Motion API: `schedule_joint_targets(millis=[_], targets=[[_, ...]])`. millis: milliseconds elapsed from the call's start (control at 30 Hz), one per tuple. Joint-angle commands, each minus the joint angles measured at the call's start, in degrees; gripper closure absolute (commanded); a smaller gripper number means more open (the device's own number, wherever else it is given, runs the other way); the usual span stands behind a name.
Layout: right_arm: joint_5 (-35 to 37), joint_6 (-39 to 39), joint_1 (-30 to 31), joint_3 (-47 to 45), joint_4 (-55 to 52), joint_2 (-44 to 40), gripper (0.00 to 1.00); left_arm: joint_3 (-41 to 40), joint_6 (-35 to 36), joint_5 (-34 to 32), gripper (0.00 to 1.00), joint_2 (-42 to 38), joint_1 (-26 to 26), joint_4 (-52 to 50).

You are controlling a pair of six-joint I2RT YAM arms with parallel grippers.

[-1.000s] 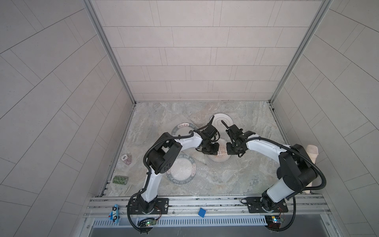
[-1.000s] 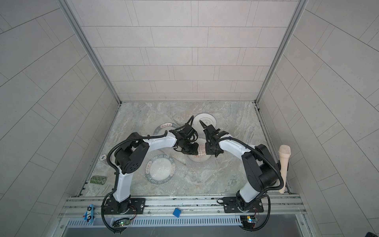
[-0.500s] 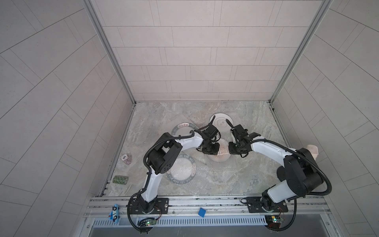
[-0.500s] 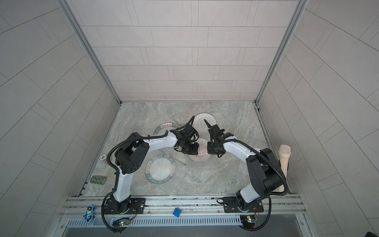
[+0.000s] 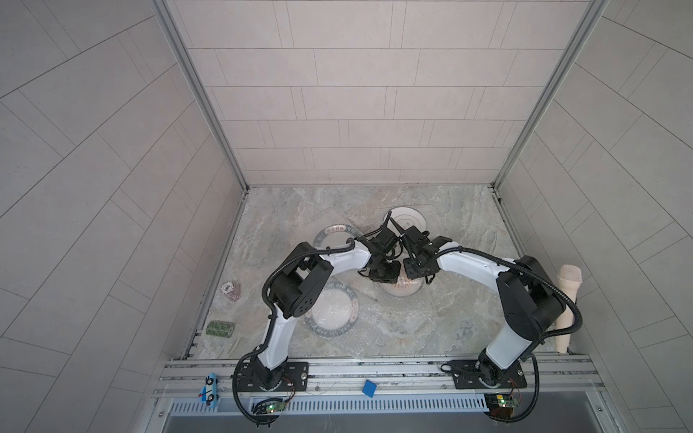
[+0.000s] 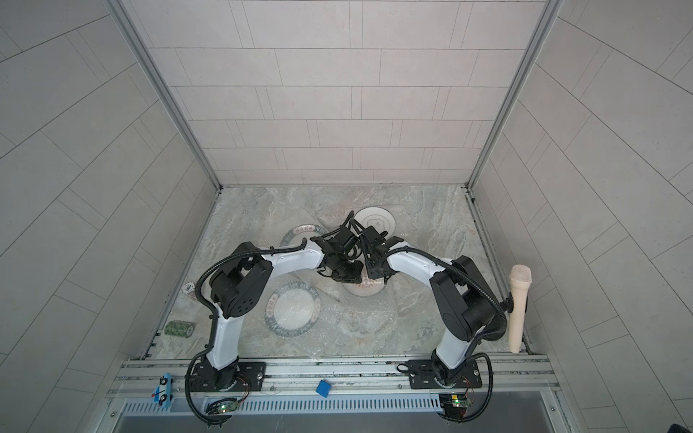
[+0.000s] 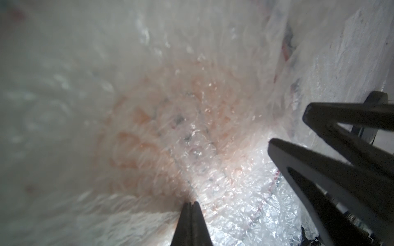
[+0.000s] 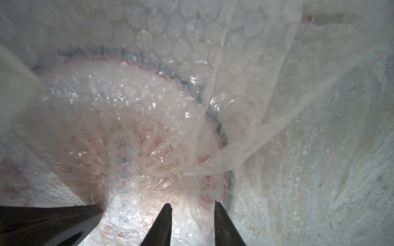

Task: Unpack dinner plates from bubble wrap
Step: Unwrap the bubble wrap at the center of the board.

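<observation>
Wrapped in bubble wrap (image 8: pixel 162 102), the dinner plate with the orange sunburst centre (image 5: pixel 403 290) (image 8: pixel 132 138) lies mid-table. My left gripper (image 5: pixel 383 278) (image 7: pixel 191 203) is over its left edge, shut on a pinch of the wrap, which rises toward it. Close beside it my right gripper (image 5: pixel 414 270) (image 8: pixel 193 204) stands open, with a loose fold of wrap between its fingertips (image 8: pixel 217 204). Three other plates lie bare: one with grey rings (image 5: pixel 407 221) and two with grey-blue rims (image 5: pixel 333 234) (image 5: pixel 332 311).
A loose sheet of bubble wrap (image 5: pixel 358 337) lies near the front edge. A pinkish cup (image 5: pixel 231 291) and a green roll (image 5: pixel 220 329) sit by the left wall. A beige handle-shaped thing (image 5: pixel 568 307) stands at the right wall. A blue square (image 5: pixel 369 388) rests on the rail.
My right gripper was shut and now stands open, its hold on the wrap let go. The left gripper has stayed shut in about the same place.
</observation>
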Motion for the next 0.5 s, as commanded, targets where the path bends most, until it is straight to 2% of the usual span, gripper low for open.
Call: schedule_joint_targets(millis=[0, 367, 467], targets=[[2.74, -0.55, 0.4, 0.84, -1.35, 1.43, 0.68, -2.54, -0.03, -4.51, 0.99, 3.6, -0.07, -5.96], [4.76, -0.75, 0.38, -0.09, 0.74, 3.17, 0.89, -2.69, -0.07, -4.26, 0.99, 3.56, -0.01, -5.65], [4.94, -0.85, 0.22, -0.17, 0.85, 3.83, 0.98, -2.77, -0.1, -4.24, 0.99, 3.56, -0.01, -5.56]])
